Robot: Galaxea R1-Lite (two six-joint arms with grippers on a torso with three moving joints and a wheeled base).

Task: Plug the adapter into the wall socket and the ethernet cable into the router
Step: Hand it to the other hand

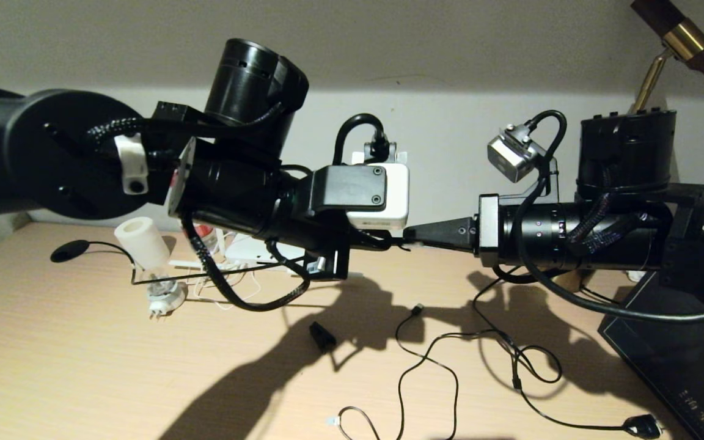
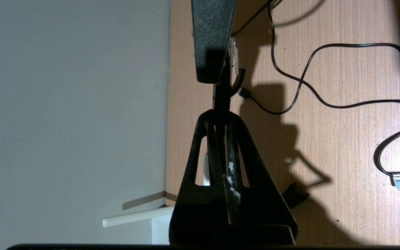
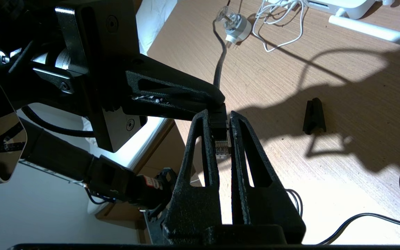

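Note:
Both grippers meet above the middle of the table, holding the end of the ethernet cable (image 3: 218, 122). My right gripper (image 3: 219, 116) is shut on its black boot, and the clear connector (image 3: 221, 147) lies between the fingers, tip towards the wrist. My left gripper (image 2: 221, 116) is shut on the same boot from the opposite side, tip to tip with the right gripper (image 1: 413, 236). The white router (image 1: 254, 247) lies at the back left, partly behind the left arm; one antenna (image 3: 377, 32) shows. A thin white cord (image 3: 280, 21) is tangled by it. The adapter cube and the wall socket are out of view.
A round white travel plug (image 1: 165, 299) with a clear dome stands front-left of the router. A small black piece (image 1: 322, 336) lies mid-table. Thin black cables (image 1: 428, 360) loop across the front right, one ending in a black plug (image 1: 642, 425). A dark box (image 1: 682, 348) stands at the right.

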